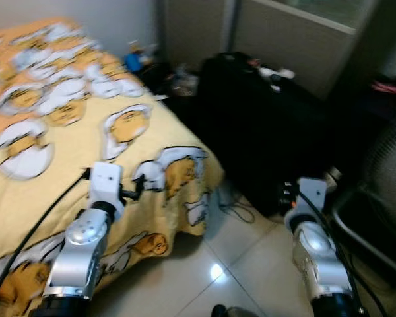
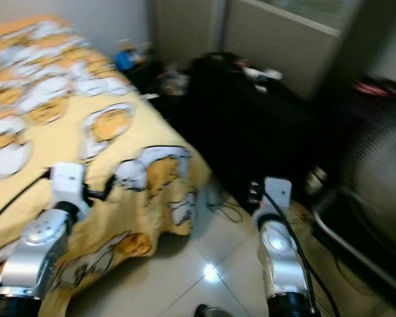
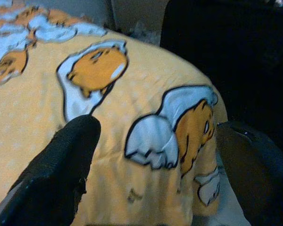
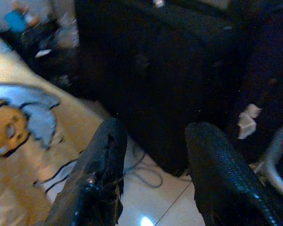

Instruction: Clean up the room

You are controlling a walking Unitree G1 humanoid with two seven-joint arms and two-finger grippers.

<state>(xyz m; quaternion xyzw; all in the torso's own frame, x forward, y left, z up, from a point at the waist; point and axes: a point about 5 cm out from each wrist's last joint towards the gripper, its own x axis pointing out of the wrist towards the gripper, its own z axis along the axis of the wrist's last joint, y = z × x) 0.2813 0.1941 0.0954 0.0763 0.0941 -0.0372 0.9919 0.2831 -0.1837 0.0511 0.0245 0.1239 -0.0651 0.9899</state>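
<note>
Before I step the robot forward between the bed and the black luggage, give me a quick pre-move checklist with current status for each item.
1. Left gripper empty: ok, fingers spread over the yellow bedspread, nothing between them.
2. Right gripper empty: ok, fingers open above the floor.
3. Floor path free of snags: not ok, a loose cable lies on the tiles by the black luggage.
4. Right side clearance: not ok, a fan stands close beside the right arm.
5. Clutter target picked: cannot tell, the small items at the far end of the bed are too blurred to identify.
6. Image sharpness: not ok, the head views are motion-blurred.
</note>
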